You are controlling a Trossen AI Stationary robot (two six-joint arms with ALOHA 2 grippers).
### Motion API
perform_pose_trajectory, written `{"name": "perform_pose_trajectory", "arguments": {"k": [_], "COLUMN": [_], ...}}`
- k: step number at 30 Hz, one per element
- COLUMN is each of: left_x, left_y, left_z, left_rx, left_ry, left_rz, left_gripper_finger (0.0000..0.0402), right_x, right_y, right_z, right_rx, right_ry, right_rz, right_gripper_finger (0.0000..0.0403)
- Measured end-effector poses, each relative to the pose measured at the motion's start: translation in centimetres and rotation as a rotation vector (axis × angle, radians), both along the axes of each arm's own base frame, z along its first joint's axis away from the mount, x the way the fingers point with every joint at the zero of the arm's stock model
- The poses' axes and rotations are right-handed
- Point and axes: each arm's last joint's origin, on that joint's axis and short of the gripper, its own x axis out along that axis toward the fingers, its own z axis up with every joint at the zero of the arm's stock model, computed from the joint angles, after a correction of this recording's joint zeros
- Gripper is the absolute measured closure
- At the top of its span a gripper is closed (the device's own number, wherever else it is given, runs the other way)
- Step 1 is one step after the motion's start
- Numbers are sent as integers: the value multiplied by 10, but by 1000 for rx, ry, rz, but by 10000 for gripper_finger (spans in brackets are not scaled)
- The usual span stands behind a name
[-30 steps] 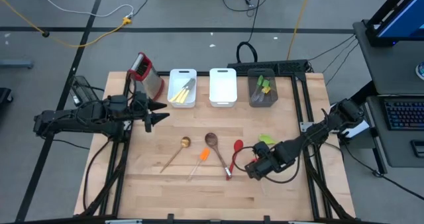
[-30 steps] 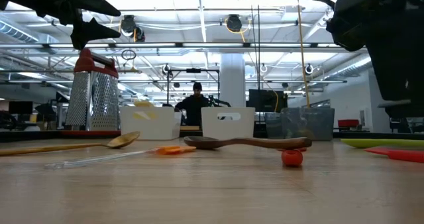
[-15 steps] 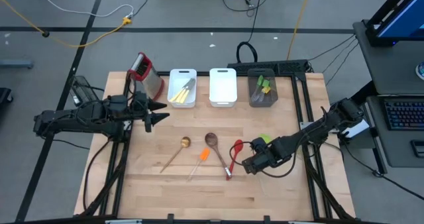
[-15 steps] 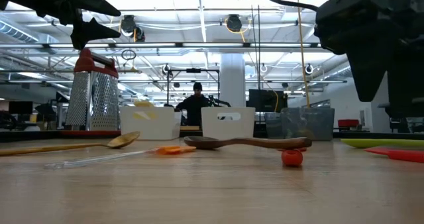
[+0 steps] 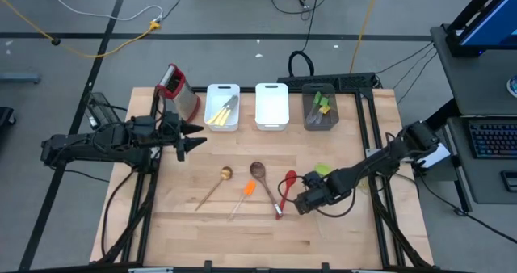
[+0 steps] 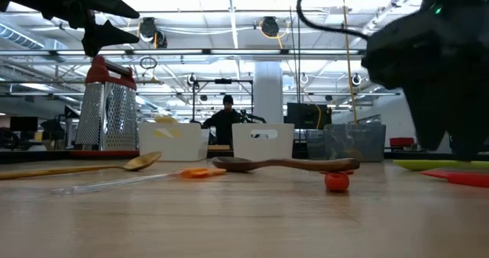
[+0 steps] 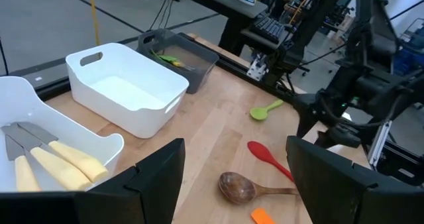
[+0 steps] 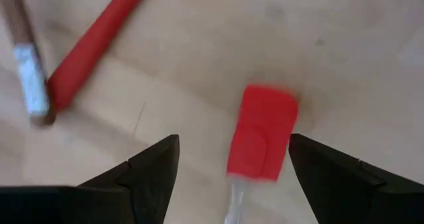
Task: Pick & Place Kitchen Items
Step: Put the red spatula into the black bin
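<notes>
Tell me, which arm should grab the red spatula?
Right. Its open tool hangs just over the small red silicone spatula, while the left tool waits far away near the steel box grater.

red spatula (image 8: 262, 132): handle cut off by frame edge | red spoon (image 8: 93, 54): bowl out of frame

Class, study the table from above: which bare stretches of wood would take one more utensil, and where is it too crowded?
Bare wood lies along the near edge, below the wooden spoon, and on the left between the grater and that spoon. It is crowded mid-table, where the dark wooden spoon, orange spatula, red spoon and right gripper cluster, and along the far row of bins.
</notes>
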Motion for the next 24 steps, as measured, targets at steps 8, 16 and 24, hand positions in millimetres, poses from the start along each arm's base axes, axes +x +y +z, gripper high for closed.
{"name": "perform_pose_trajectory", "arguments": {"k": [8, 16, 24], "left_x": [0, 0, 0], "left_y": [0, 0, 1], "left_z": [0, 0, 0], "left_rx": [2, 15, 21], "left_ry": [0, 1, 1], "left_rz": [8, 7, 34], "left_gripper_finger": [133, 133, 133], "right_x": [-12, -27, -23], "right_y": [-11, -16, -21], "right_z": [-41, -48, -34], "right_rx": [108, 169, 78], "right_ry": [10, 35, -116], "right_rz": [-84, -176, -210], "right_gripper_finger": [129, 145, 158]}}
